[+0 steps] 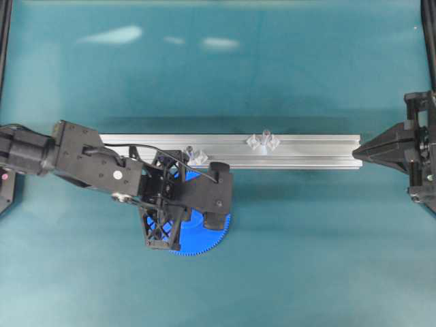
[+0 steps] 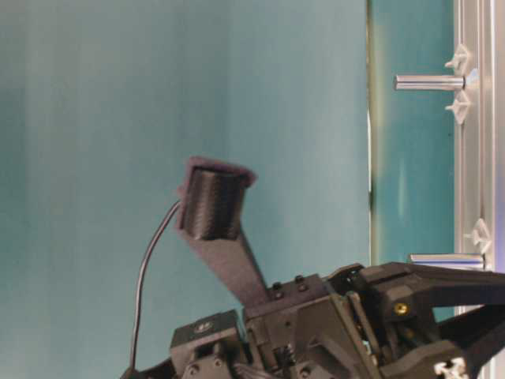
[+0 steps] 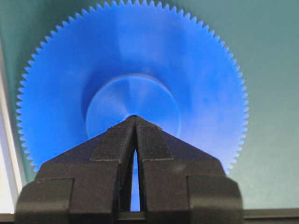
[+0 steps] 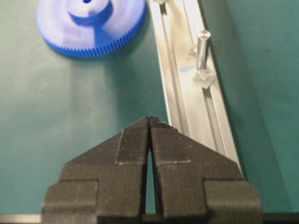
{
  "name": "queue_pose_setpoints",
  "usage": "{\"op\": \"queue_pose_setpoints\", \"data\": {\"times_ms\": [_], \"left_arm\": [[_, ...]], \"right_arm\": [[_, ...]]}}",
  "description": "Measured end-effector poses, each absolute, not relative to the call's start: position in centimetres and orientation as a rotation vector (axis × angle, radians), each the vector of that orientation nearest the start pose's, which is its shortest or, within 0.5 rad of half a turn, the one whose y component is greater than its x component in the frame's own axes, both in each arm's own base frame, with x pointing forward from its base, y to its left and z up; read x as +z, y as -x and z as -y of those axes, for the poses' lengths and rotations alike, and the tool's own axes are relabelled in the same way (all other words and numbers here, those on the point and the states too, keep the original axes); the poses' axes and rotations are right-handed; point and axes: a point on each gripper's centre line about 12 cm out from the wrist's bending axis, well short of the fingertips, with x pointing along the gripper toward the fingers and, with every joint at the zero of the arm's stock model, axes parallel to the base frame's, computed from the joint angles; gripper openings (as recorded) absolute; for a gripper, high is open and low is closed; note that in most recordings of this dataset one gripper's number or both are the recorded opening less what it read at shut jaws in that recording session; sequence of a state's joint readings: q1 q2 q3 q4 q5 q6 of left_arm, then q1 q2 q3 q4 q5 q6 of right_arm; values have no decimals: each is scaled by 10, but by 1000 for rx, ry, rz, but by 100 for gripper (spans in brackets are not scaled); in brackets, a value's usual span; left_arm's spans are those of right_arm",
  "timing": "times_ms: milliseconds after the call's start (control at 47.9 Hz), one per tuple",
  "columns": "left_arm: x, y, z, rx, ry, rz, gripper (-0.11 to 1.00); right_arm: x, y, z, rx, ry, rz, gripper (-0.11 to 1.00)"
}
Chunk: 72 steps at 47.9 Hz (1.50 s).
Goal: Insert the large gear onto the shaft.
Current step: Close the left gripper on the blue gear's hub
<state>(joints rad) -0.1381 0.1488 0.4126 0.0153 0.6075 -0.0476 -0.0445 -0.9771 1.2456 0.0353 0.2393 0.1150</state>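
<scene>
Teal table (image 1: 306, 259), left gripper (image 3: 135, 119) pinched closed over large gear (image 3: 70, 84), right gripper (image 4: 149, 120) closed.

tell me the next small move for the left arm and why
Probably open the left gripper before going lower. Its tips are shut and hang right over the raised hub of the large gear, which lies flat on the mat beside the rail; shut tips cannot take hold of it.

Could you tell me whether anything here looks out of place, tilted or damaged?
Nothing stands out. The large gear lies flat on the mat beside the aluminium rail, both shafts stand upright, and the left gripper sits shut above the gear's hub.
</scene>
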Motion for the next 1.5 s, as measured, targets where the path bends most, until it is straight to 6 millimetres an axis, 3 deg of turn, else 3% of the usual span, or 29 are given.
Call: {"op": "queue_pose_setpoints", "data": {"times_ms": [773, 877, 1086, 1170, 1504], "left_arm": [[143, -403, 55, -91, -65, -1250, 6], [143, -403, 55, -91, -65, -1247, 17], [145, -406, 56, -87, -55, -1223, 74], [142, -406, 56, -81, -48, -1228, 91], [137, -407, 55, -63, -25, -1241, 94]], "right_arm": [[205, -176, 7, -73, -158, -510, 5], [205, -176, 7, -74, -161, -510, 5], [203, -175, 6, -72, -161, -513, 5], [202, -174, 7, -74, -161, -513, 5], [203, -173, 7, -74, -164, -505, 5]]}}
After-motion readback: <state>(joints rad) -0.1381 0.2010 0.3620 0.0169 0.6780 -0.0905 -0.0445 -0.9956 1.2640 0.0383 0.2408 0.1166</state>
